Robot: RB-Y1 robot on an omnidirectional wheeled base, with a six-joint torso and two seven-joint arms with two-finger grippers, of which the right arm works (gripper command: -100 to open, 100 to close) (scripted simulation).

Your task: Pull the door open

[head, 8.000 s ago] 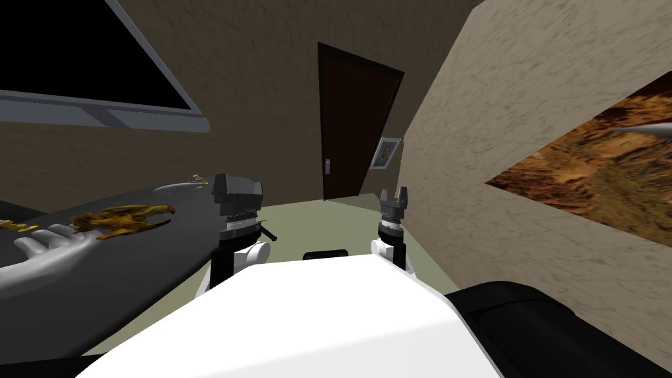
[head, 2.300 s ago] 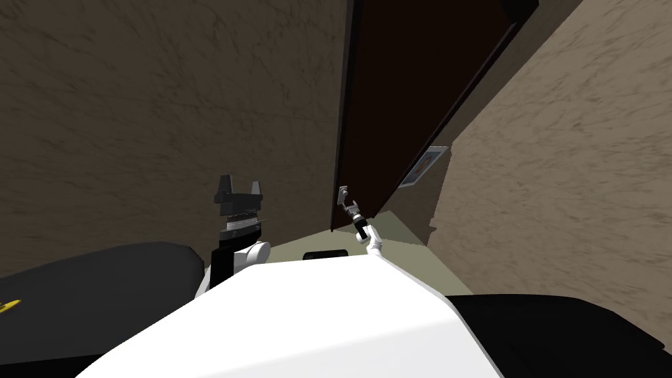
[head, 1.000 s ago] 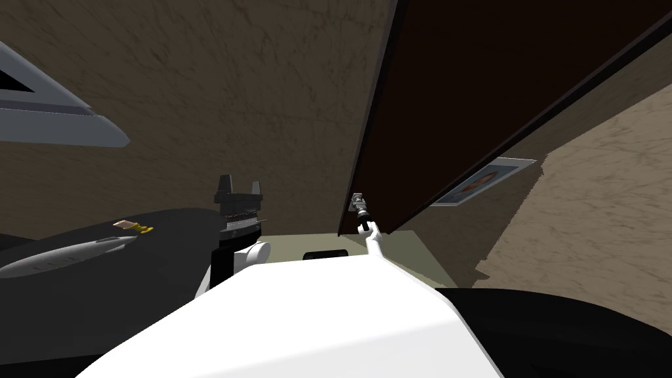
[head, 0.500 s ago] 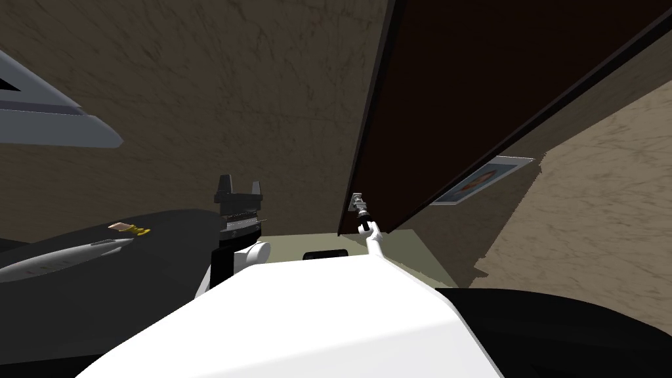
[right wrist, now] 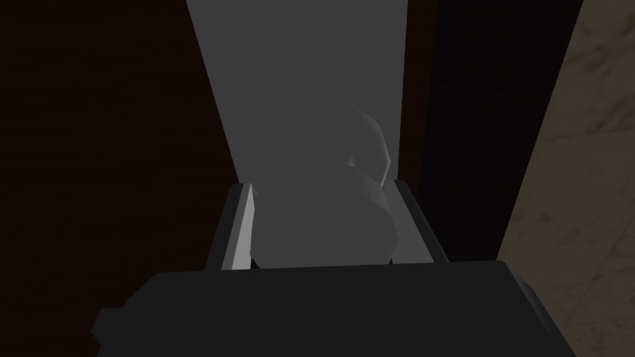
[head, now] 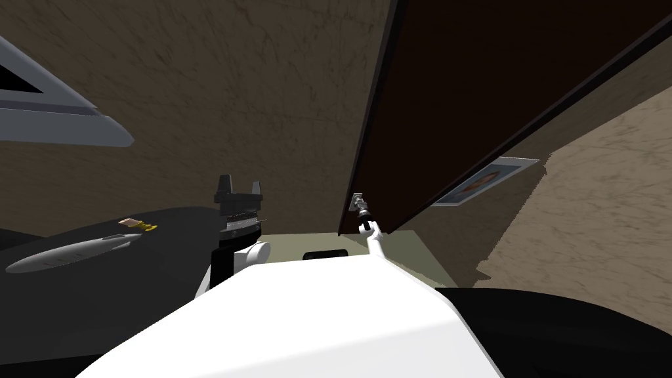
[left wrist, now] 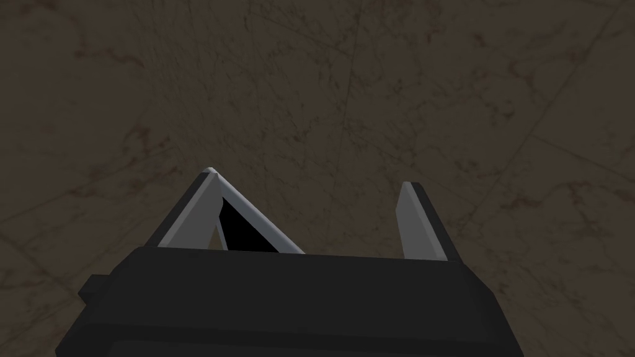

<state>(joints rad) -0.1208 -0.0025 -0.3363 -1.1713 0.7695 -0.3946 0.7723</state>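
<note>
No lettering, number or sign can be read anywhere; the framed picture [head: 484, 178] beside the door [head: 499, 79] shows an indistinct image without legible words.

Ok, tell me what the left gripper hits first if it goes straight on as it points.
The brown wall, squarely ahead of the open left gripper; how far off is unclear.

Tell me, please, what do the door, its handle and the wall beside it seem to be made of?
The door looks like wood: very dark brown and matt, though the grain is hardly visible. The handle, gripped by the right pincer, is plain smooth grey with soft highlights. It may be metal, but this is uncertain. The wall looks like rough brown plaster or stone, mottled with dark veins.
</note>
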